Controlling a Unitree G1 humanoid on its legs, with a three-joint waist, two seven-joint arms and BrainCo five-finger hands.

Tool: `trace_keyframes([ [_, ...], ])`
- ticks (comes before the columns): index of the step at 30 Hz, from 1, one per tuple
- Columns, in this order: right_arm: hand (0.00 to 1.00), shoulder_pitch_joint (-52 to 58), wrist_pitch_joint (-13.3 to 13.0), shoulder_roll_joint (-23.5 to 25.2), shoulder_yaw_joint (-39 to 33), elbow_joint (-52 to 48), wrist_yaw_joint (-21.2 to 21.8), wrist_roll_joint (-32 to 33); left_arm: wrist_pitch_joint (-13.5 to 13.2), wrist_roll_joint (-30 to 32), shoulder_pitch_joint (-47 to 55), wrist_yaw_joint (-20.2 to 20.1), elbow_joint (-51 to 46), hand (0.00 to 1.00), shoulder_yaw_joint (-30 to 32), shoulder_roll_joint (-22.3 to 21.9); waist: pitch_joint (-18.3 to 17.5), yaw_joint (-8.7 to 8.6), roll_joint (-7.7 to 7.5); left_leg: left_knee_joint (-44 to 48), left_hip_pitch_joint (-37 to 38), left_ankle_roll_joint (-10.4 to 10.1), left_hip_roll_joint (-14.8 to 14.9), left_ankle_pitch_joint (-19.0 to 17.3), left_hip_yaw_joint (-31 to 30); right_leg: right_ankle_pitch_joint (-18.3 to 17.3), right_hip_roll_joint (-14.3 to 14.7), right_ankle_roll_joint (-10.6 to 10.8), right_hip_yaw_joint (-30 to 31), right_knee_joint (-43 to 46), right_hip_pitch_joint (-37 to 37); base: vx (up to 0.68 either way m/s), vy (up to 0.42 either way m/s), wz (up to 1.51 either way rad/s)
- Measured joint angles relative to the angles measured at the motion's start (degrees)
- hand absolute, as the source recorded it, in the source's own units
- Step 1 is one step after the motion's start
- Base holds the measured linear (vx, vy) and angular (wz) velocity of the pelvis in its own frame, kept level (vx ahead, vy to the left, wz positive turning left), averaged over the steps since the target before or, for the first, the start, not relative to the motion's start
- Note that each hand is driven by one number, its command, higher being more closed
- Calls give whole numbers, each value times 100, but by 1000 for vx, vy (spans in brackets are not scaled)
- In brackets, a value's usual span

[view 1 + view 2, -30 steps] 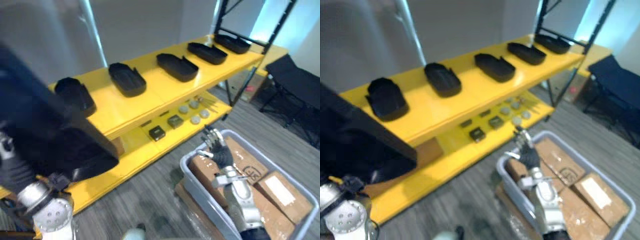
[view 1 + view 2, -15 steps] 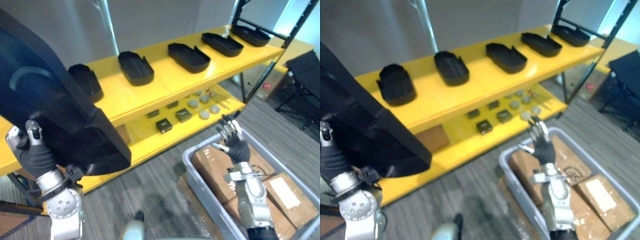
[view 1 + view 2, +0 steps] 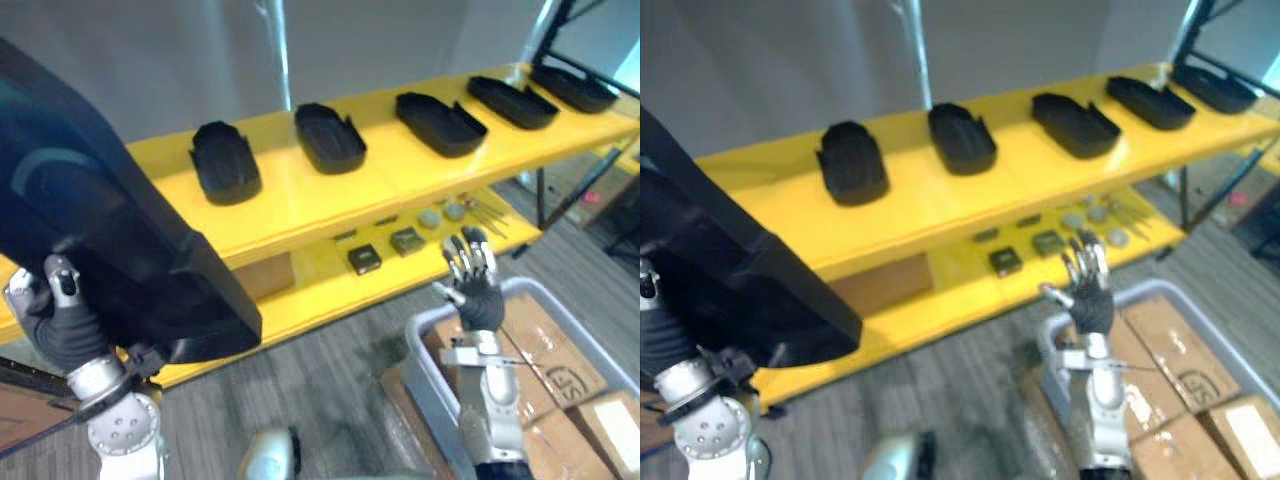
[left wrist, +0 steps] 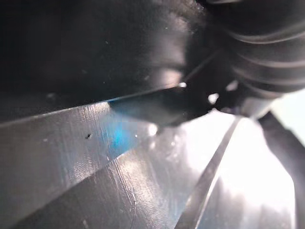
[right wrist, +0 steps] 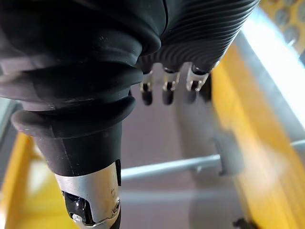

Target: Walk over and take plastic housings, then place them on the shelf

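Black plastic housing (image 3: 110,230) rides on my left hand (image 3: 62,325), grip I can't tell; right hand (image 3: 472,290) spread open, empty, near the yellow shelf (image 3: 290,205).

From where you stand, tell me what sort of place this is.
Likely a storeroom or workshop: a yellow shelf with a row of black plastic housings, and a grey tote of cardboard boxes.

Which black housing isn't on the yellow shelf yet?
The housing gripped by the robot's left hand, raised at its left side. The other housings lie in a row on the yellow shelf.
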Motion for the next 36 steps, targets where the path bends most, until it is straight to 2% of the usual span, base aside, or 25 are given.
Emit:
trace_keyframes([
  [1,0,-53,-28,-15,-4,-2,8,-49,51,0,-97,7,0,100,-1,20,7,-36,20,-149,197,-6,47,15,-104,-203,178,-8,-16,-8,-42,300,34,47],
  [2,0,-102,-43,-40,-12,-25,25,-75,119,-7,-223,16,1,100,-35,85,-5,-58,36,-304,395,-35,126,33,-198,-414,472,-6,-33,-336,-122,297,16,43],
  [3,0,-117,-44,-74,-22,-50,38,-75,170,-23,-305,22,4,100,-56,120,-9,-74,43,-386,462,-43,163,38,-268,-499,622,-19,-39,-638,-157,269,-26,45],
  [4,0,-144,-44,-177,-59,-128,83,-75,231,-32,-481,30,38,100,-67,138,-9,-91,44,-484,512,-66,215,48,-343,-601,841,-30,-10,-1298,-306,242,-76,47],
  [6,0,-160,-42,-338,-203,-257,159,-57,331,-46,-720,99,224,100,-114,163,-4,-142,53,-556,507,-148,248,69,-438,-549,1055,41,110,-2291,-498,204,-102,45],
  [7,0,-174,-39,-412,-289,-259,184,-49,415,-47,-795,131,341,100,-148,181,-7,-155,47,-552,525,-209,252,57,-431,-404,1115,122,154,-2724,-518,186,-137,39],
  [8,0,-193,-36,-476,-406,-270,250,9,485,-45,-816,139,471,100,-169,237,-45,-155,-13,-553,581,-339,226,-18,-416,163,1139,52,156,-3247,-488,235,-217,39],
  [9,0,-232,-25,-559,-444,-285,326,138,534,-32,-762,143,505,100,-168,260,-163,-157,-145,-547,610,-488,162,-133,-422,580,1106,134,121,-3494,-439,203,-230,23],
  [12,0,-340,135,-915,-546,-318,526,384,568,9,-473,107,524,100,-323,-42,-273,-144,425,-604,626,-623,625,-238,-382,782,1585,-1,-65,-4220,-28,189,-188,4],
  [15,0,-379,246,-986,-557,-386,905,660,578,153,-426,145,523,100,-290,-161,-354,-127,603,-874,890,-755,778,-147,-131,832,1779,-66,-75,-4518,230,155,-100,-5],
  [18,0,-443,258,-913,-316,-589,1258,1031,565,167,-428,201,521,100,-290,-176,-380,-127,620,-931,914,-727,767,-81,-125,832,1784,-68,-97,-4624,315,58,-25,6],
  [20,0,-508,253,-640,-51,-687,1292,1185,561,169,-476,171,521,100,-364,-261,-385,-168,585,-1028,791,-718,686,121,-56,841,1631,-56,-487,-4763,457,2,19,98],
  [22,0,-523,261,-470,-4,-689,1206,1148,534,165,-625,64,522,100,-563,-392,-368,-300,522,-1060,534,-526,548,513,760,840,1309,-51,-1243,-4867,722,-6,28,204],
  [23,0,-562,336,-462,-15,-694,1058,1076,431,162,-756,-52,515,100,-763,-424,-363,-345,582,-1148,480,-127,607,536,1834,836,1196,-49,-1804,-4902,915,-18,65,221],
  [24,0,-580,412,-451,3,-674,890,878,320,152,-846,-162,483,100,-914,-370,-396,-281,614,-1155,547,67,806,371,2840,782,1115,14,-2231,-4886,1043,-1,97,209],
  [25,0,-603,432,-456,65,-687,823,760,274,124,-880,-239,430,100,-989,-348,-391,-311,602,-1134,612,49,916,369,3322,734,1059,80,-2405,-4877,1112,30,138,192],
  [26,0,-647,430,-522,128,-691,738,603,203,96,-1007,-341,387,100,-1079,-364,-413,-368,646,-1163,601,-120,958,605,3661,628,924,228,-2728,-4749,1146,37,175,154],
  [27,0,-737,430,-539,167,-599,747,546,195,101,-1067,-348,387,100,-1187,-345,-388,-313,678,-1210,553,-200,845,730,3536,560,830,235,-2741,-4601,1100,12,190,122],
  [29,0,-890,430,-471,393,-374,754,471,311,105,-997,-339,413,100,-1235,-248,-384,-255,658,-1159,571,-129,755,718,3501,498,698,243,-2655,-4482,1115,-2,192,30],
  [30,0,-965,415,-410,545,-327,792,453,447,104,-938,-314,428,100,-1201,-102,-368,-239,587,-1075,613,-54,735,671,3502,492,676,235,-2478,-4503,1166,17,157,3],
  [32,0,-1011,380,-386,576,-323,879,503,498,107,-917,-302,471,100,-1153,-7,-312,-215,495,-873,585,-12,730,645,3297,500,665,251,-2289,-4542,1197,1,66,-31],
  [33,0,-1100,357,-387,673,-206,987,593,541,108,-716,-292,490,100,-1001,44,-257,-104,384,-599,552,-3,704,639,2527,545,671,314,-1997,-4607,1209,-24,3,-73],
  [34,0,-1135,357,-386,737,-162,1028,650,551,104,-600,-287,489,100,-899,45,-270,-81,358,-527,520,2,665,628,2164,573,689,347,-1866,-4642,1194,-18,-16,-100],
  [35,0,-1179,351,-375,877,-147,1104,763,603,103,-430,-286,469,100,-675,35,-282,-26,353,-400,469,-96,644,561,1495,640,758,370,-1659,-4731,1178,-15,22,-90],
  [36,0,-1211,344,-363,980,-123,1136,786,641,102,-281,-292,433,100,-494,16,-328,-5,424,-342,396,-309,706,400,1027,715,866,362,-1461,-4826,1091,-20,60,-86],
])
